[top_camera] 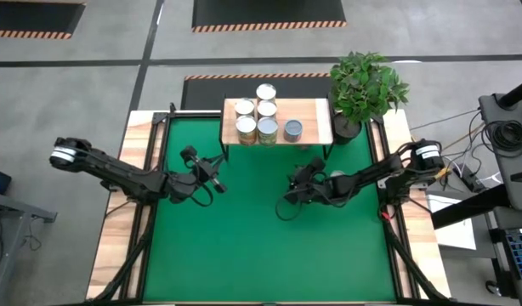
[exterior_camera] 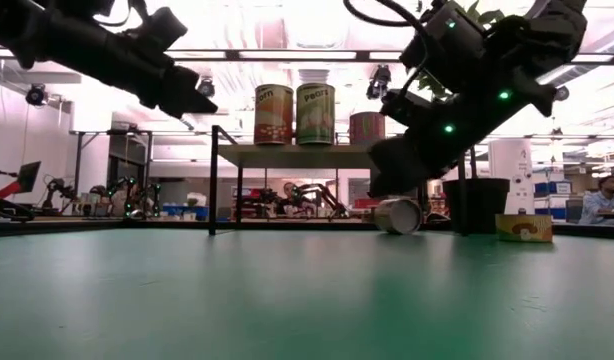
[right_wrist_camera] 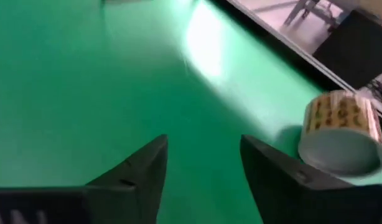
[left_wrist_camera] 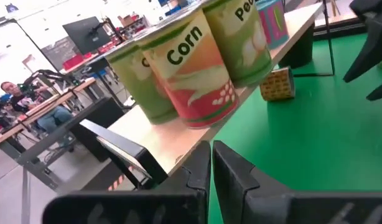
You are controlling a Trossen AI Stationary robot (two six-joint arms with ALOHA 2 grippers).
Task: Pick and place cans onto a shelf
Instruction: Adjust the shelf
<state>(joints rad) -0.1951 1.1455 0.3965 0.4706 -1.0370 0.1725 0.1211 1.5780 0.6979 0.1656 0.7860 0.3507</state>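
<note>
right hand (right_wrist_camera: 200, 168) open by a toppled can (right_wrist_camera: 340, 134) half cut off; left hand (left_wrist_camera: 211, 168) closed.

Two dark jointed arms, silvery-white shoulder bands, looped black cables, green indicator lights

Shelf (top_camera: 316, 115) is crowded at its left and centre by standing cans (top_camera: 256, 120); bare board is left at the right end. Approach there is flanked by a potted plant (top_camera: 365, 85). Open green table (top_camera: 244, 246) is left in front.
</note>
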